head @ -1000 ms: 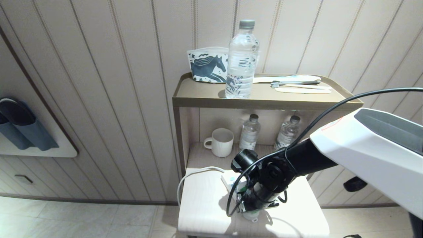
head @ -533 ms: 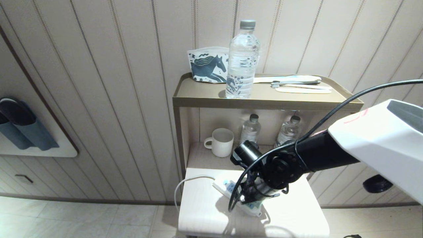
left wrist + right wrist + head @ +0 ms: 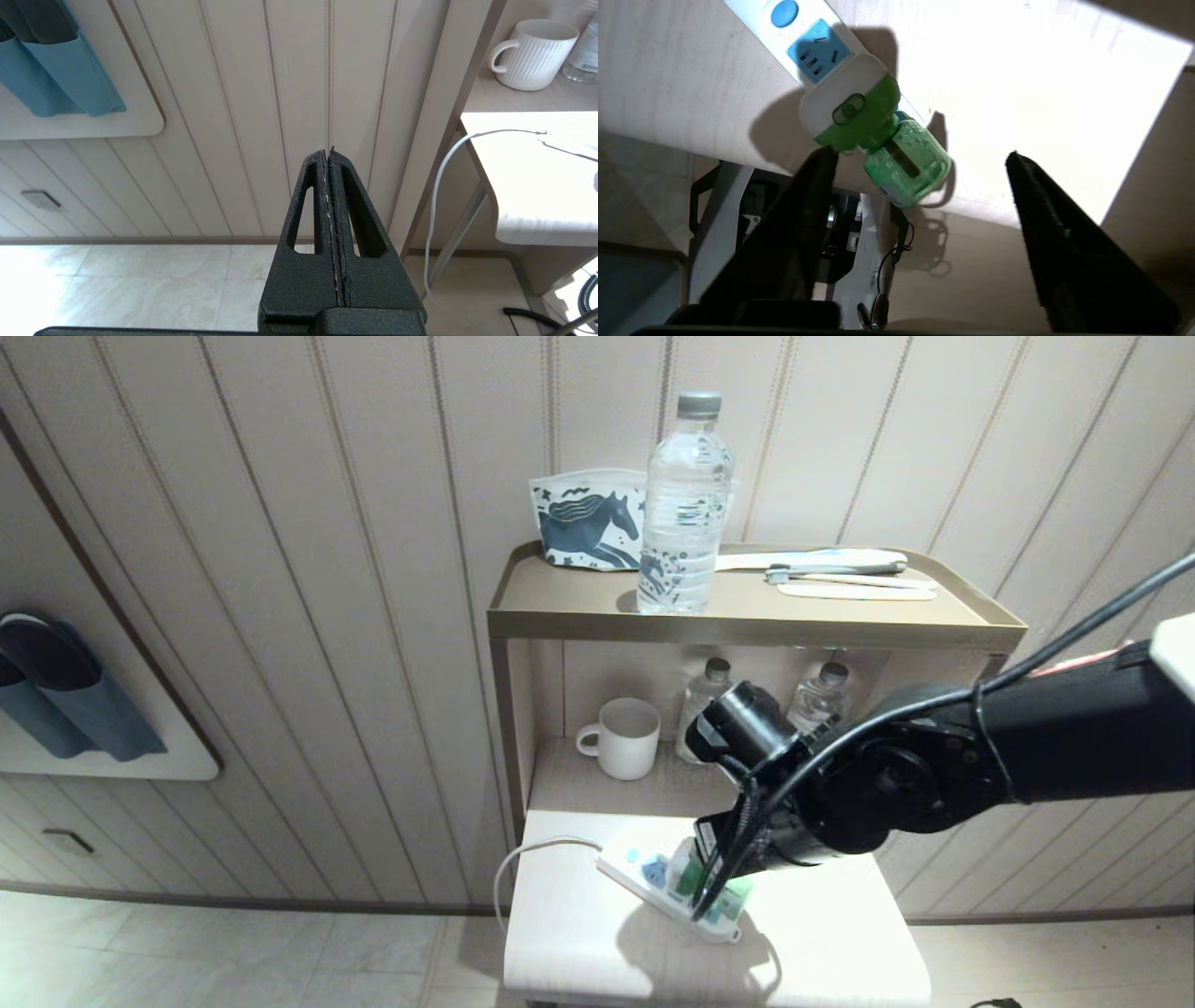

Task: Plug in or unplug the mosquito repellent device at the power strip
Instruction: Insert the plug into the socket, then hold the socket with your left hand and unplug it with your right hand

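Green mosquito repellent device [image 3: 878,135] sits plugged into power strip [image 3: 803,42]; right pincer [image 3: 920,156] released just beside it, left pincer [image 3: 329,156] clenched

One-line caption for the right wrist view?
Open right gripper above the mosquito repellent device sitting on the power strip.

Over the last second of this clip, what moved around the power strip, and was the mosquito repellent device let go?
The right pincer has drawn back and up from the mosquito repellent device; its fingers stand open with the device free between them, plugged into the power strip. The strip's near end has shifted slightly on the table. The left pincer, mug and water bottles are unchanged.
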Controlling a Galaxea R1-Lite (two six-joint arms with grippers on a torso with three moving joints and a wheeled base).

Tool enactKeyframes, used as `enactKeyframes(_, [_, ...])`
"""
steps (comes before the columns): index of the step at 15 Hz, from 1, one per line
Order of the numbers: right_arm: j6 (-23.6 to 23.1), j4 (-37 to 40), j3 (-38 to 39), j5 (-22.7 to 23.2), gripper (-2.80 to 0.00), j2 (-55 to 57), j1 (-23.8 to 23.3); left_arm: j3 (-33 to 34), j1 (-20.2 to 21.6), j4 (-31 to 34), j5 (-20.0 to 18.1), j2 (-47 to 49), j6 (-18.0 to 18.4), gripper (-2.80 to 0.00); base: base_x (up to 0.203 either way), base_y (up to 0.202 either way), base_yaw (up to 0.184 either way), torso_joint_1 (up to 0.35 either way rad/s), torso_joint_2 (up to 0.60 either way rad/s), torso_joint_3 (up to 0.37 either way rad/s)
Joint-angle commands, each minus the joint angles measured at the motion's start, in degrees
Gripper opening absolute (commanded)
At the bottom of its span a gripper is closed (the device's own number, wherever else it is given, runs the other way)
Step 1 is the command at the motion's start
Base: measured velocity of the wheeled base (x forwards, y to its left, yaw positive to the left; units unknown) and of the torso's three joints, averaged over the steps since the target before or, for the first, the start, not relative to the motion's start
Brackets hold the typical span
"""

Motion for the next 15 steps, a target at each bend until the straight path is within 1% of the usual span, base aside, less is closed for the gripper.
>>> enactKeyframes(1, [-0.13,0.37,0.95,-0.64,-2.80,-6.62,0.77,-0.02,0.01,0.02,0.00,-0.01,0.02,-2.80,0.000,0.000,0.000,0.000,0.00,0.000])
enactKeyframes(4, [0.22,2.71,2.94,-1.27,-2.80,-12.52,3.37,-0.02,0.01,0.02,0.00,-0.01,0.02,-2.80,0.000,0.000,0.000,0.000,0.00,0.000])
enactKeyframes(5, [0.49,3.93,4.15,-2.25,-2.80,-15.26,4.03,-0.02,0.01,0.02,0.00,-0.01,0.02,-2.80,0.000,0.000,0.000,0.000,0.00,0.000])
enactKeyframes(8, [2.22,5.46,11.87,-7.59,-2.80,-26.41,5.79,-0.02,0.01,0.02,0.00,-0.01,0.02,-2.80,0.000,0.000,0.000,0.000,0.00,0.000])
enactKeyframes(10, [3.50,5.66,17.75,-12.08,-2.80,-35.67,5.28,-0.02,0.01,0.02,0.00,-0.01,0.02,-2.80,0.000,0.000,0.000,0.000,0.00,0.000])
enactKeyframes(13, [4.39,6.04,25.74,-15.43,-2.80,-50.78,-3.52,-0.02,0.01,0.02,0.00,-0.01,0.02,-2.80,0.000,0.000,0.000,0.000,0.00,0.000])
enactKeyframes(14, [4.54,6.51,28.61,-16.13,-2.80,-56.20,-6.87,-0.02,0.01,0.02,0.00,-0.01,-0.07,-2.80,0.000,0.000,0.000,0.000,0.00,0.000])
enactKeyframes(15, [4.66,7.42,31.57,-16.62,-2.80,-61.40,-11.22,-0.02,0.01,0.02,0.00,-0.01,0.02,-2.80,0.000,0.000,0.000,0.000,0.00,0.000])
